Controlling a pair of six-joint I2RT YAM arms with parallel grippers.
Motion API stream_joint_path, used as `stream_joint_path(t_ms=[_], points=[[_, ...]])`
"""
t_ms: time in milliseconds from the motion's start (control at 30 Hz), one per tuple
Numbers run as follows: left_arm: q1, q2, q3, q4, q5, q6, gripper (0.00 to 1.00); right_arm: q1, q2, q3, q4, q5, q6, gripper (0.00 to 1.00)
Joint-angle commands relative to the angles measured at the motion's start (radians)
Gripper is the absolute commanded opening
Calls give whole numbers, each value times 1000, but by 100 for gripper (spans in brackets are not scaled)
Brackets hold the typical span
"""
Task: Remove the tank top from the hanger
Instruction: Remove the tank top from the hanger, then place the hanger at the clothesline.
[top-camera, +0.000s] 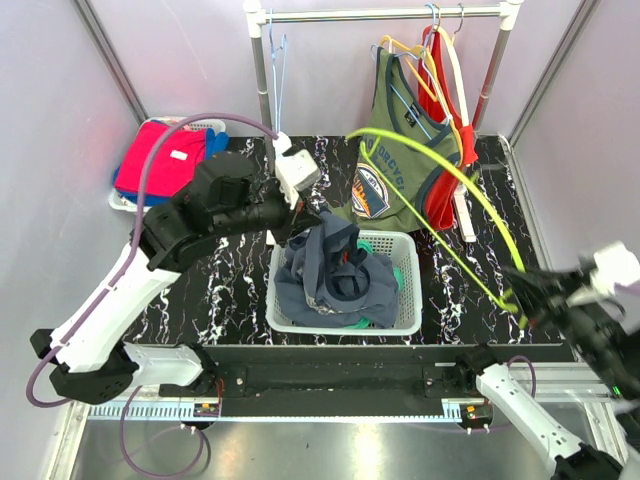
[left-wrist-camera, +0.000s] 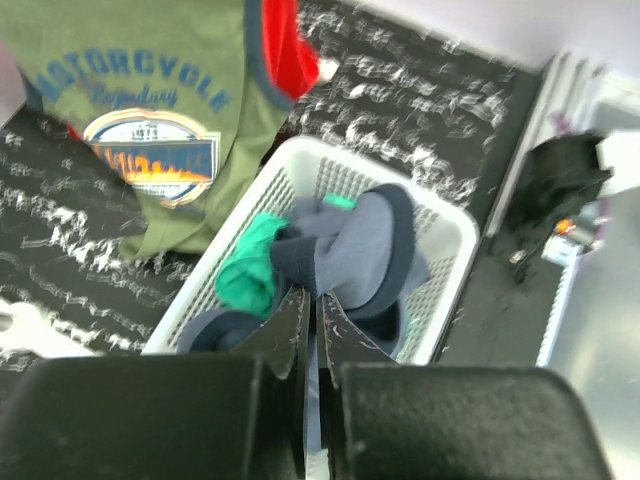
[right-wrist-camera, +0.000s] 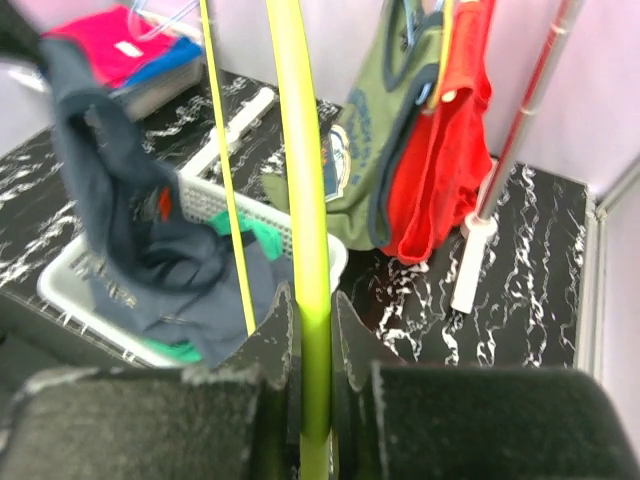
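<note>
While our left gripper (left-wrist-camera: 312, 300) pinches shut on a bunched fold of the grey-blue tank top (left-wrist-camera: 365, 245), the cloth hangs limp from it into the white basket (top-camera: 408, 300). Our right gripper (right-wrist-camera: 312, 310) clamps the lime hanger (right-wrist-camera: 300, 150). We judge the top light, soft and stretchy, so a banded hem gives the surest hold.
</note>
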Motion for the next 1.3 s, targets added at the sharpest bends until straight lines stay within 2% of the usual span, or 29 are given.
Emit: stream_joint_path(t_ms=[0,67,200,300,400,533,767,1000,1200,1233,1267], points=[[-21,15,-46,5,-143,86,0,-3,167,9,178,97,46,0],[-22,67,-20,-27,-221,116,0,-3,217,19,216,114,52,0],[-22,114,-18,-72,-236,182,0,-3,347,60,311,154,65,0],[-25,92,-128,-43,-198,221,0,-1,439,106,358,129,68,0],[-30,69,-312,3,-197,244,0,-4,523,134,391,102,72,0],[-22,77,-429,92,-278,239,0,-1,583,121,485,70,91,0],[-13,137,-509,143,-252,257,0,-3,703,175,505,91,102,0],[-13,226,-632,266,-247,261,0,2,803,261,525,89,120,0],[-15,301,-659,303,-253,270,1,20,875,335,528,89,112,0],[-15,305,-655,296,-252,262,8,25,882,342,523,95,87,0],[-15,305,-649,287,-249,259,46,37,901,357,522,102,80,0]])
